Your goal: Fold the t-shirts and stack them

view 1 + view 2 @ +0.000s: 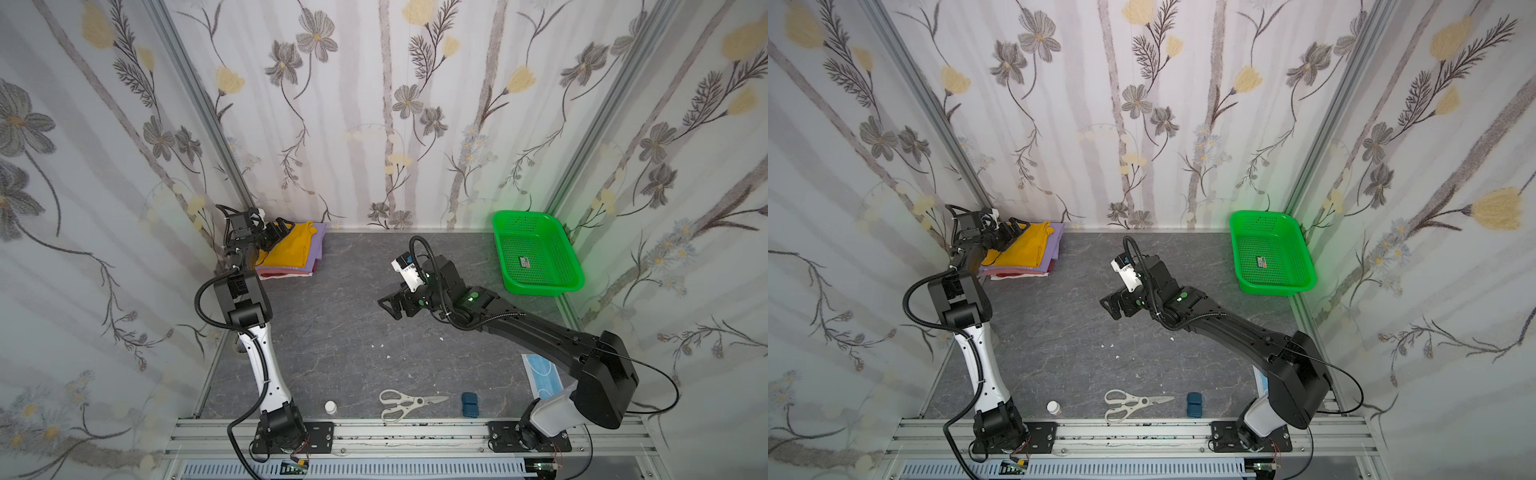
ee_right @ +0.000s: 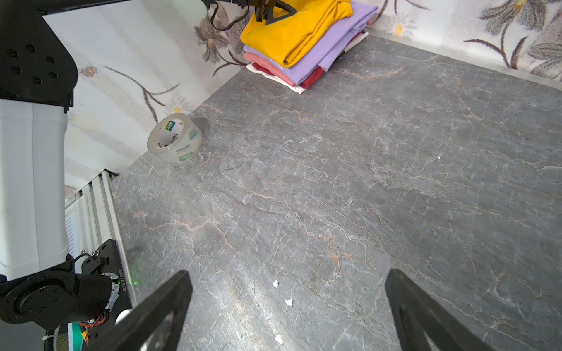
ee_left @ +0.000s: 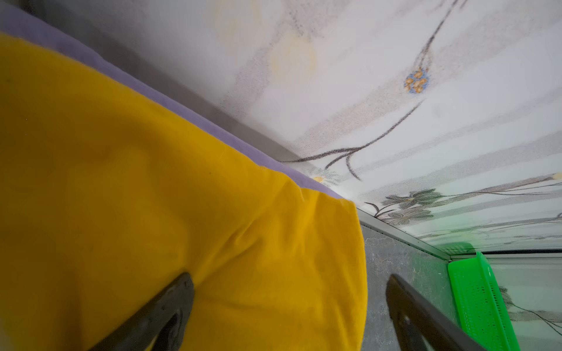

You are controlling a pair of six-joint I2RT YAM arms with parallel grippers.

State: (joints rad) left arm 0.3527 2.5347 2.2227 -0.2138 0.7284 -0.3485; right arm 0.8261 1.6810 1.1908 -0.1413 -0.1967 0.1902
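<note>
Neatly, the folded t-shirts sit as one stack in the far left corner of the grey marble-patterned table [image 1: 340, 316], against the flowered wall. A plain mustard-yellow cotton shirt [image 1: 291, 247] lies on top. Under it come a lavender shirt [image 2: 340, 42], a pink one [image 2: 258, 60], a dark red one [image 2: 313, 76] and a white one [image 2: 282, 82] at the bottom. Small white lettering runs along the lavender fold in the right wrist view, too small to read.

The left gripper [image 1: 286, 227] hangs over the yellow shirt with its jaws spread wide and nothing between them. In the left wrist view one finger [image 3: 170, 301] crosses the yellow cloth and the other stands beyond its edge. Whether it touches the cloth cannot be told.

The right gripper [image 2: 289, 273] hovers over the bare middle of the table, well apart from the stack, jaws fully apart and empty.

A roll of clear packing tape [image 2: 175, 139] lies near the left wall; its core print appears to read "deli". The green plastic mesh basket [image 1: 540, 286] in the far right corner holds a small printed label [image 1: 524, 262], illegible.
</note>
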